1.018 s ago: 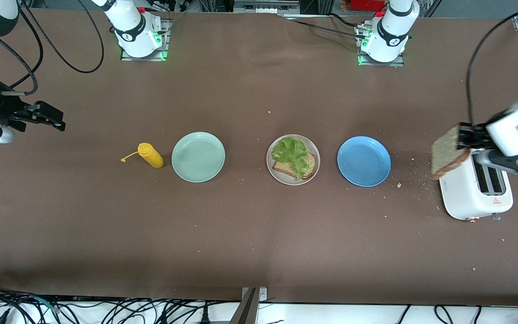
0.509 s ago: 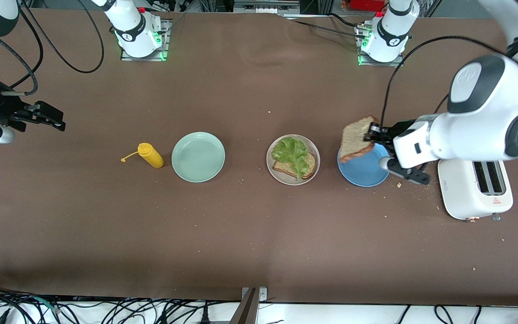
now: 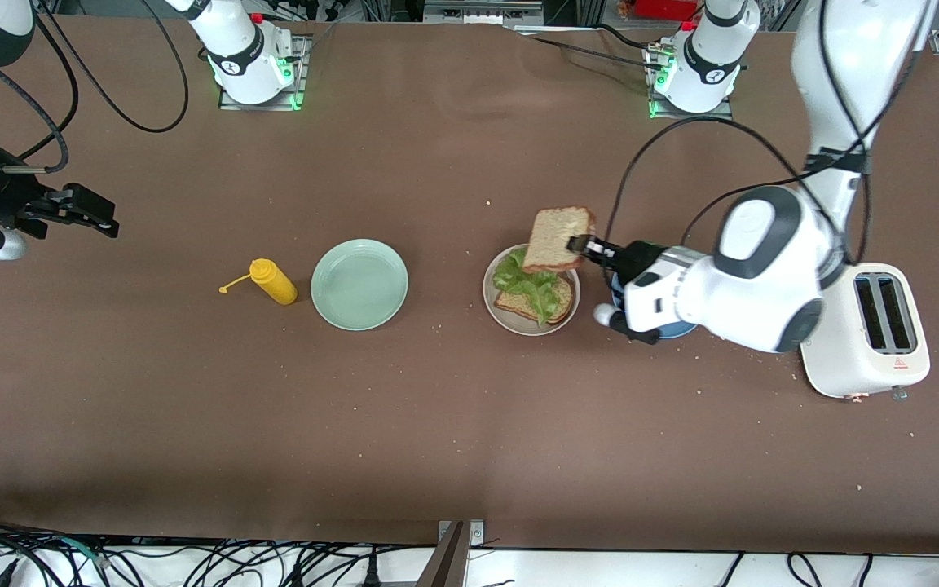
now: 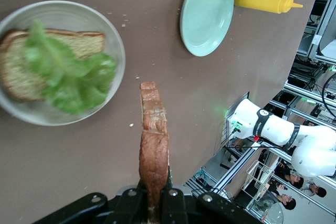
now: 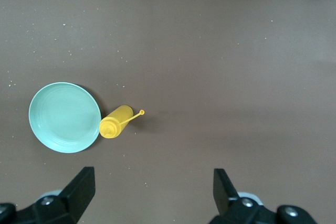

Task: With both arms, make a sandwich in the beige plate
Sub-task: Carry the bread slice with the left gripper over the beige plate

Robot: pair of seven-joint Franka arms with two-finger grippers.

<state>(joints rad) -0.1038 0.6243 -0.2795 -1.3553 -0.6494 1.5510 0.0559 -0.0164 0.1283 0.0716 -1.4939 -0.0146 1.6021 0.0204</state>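
While bread-clamped, left claw (image 3: 577, 242) over beige plate (image 3: 501, 316).

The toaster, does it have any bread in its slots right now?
Empty: both slots of the toaster look dark and bare from above.

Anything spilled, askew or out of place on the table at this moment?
Crumbs lie scattered on the table between the blue plate and the toaster. The mustard bottle stands upright beside the mint-green plate, cap off and dangling by its strap. Nothing else stands out.
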